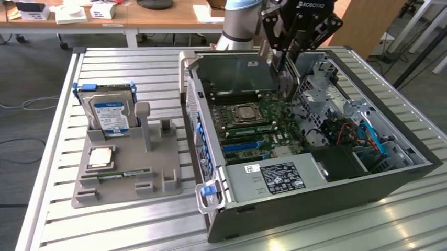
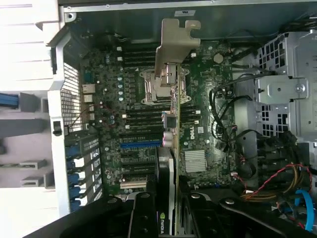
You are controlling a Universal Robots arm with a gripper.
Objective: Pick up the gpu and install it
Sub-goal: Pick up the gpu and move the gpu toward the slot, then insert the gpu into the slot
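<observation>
My gripper (image 1: 288,49) is clamped on one gpu (image 1: 286,78), which hangs on edge high above the motherboard (image 1: 255,133) of the one open computer case (image 1: 314,206). Out on the grey tray (image 1: 119,197) sit one hard drive (image 1: 112,115), one processor chip (image 1: 101,157) and one memory stick (image 1: 129,173).

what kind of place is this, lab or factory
Likely a robotics lab or workshop: an open computer case lies on a slatted metal table, a gripper holds the gpu over its motherboard, and wooden desks stand behind.
</observation>
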